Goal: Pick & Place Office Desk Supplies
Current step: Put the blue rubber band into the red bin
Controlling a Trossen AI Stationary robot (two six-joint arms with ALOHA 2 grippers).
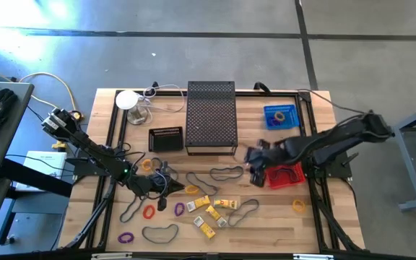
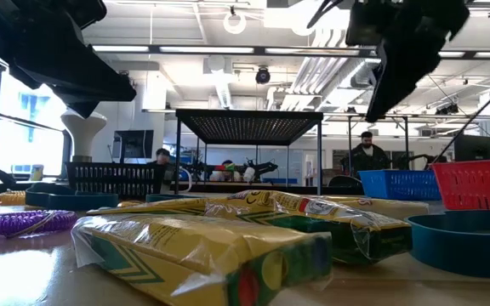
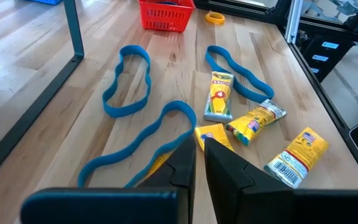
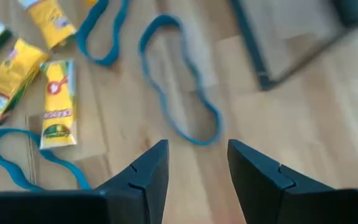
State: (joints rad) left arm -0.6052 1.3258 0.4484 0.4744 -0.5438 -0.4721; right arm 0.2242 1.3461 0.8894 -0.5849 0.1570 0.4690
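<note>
Left gripper (image 3: 199,163): fingers nearly shut, nothing visibly between them.
Right gripper (image 4: 197,165): fingers apart, empty, above the desk (image 4: 328,112).

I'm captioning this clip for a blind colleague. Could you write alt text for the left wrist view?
The left gripper, fingers nearly shut with nothing visibly between them, hovers low over a wooden table beside a blue rubber-band loop. Ahead lie four yellow crayon packets, including one upright-printed packet, two more blue loops, and farther off a red basket.
</note>
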